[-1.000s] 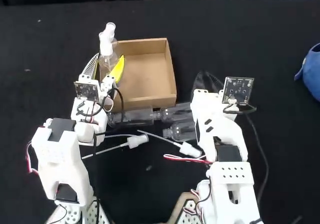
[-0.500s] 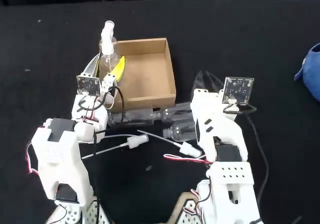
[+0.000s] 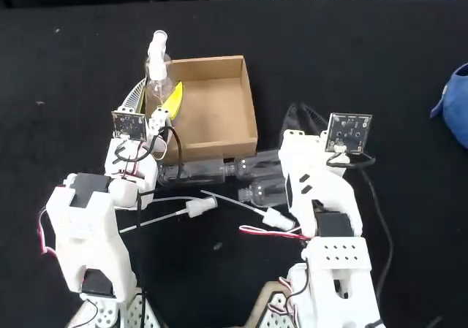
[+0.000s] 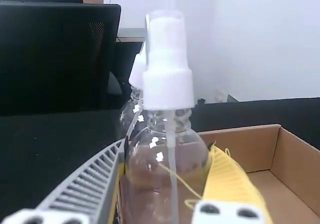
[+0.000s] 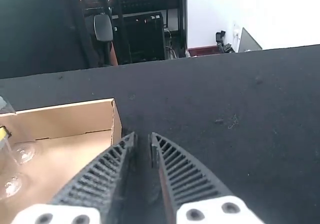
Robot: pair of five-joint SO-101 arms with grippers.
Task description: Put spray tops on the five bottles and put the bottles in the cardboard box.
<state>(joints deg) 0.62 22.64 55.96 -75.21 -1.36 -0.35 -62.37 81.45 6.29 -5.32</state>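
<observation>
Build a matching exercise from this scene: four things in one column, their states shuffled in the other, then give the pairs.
Things
1. bottle with spray top
2. capless bottles
3. loose spray top
4. right hand

States
A. lying on the black table between the arms, tube attached
B. shut, holding nothing
C. upright, gripped by the left hand at the cardboard box's left edge
D. lying on their sides along the box's near wall

Pairs: 1-C, 2-D, 3-A, 4-B
</observation>
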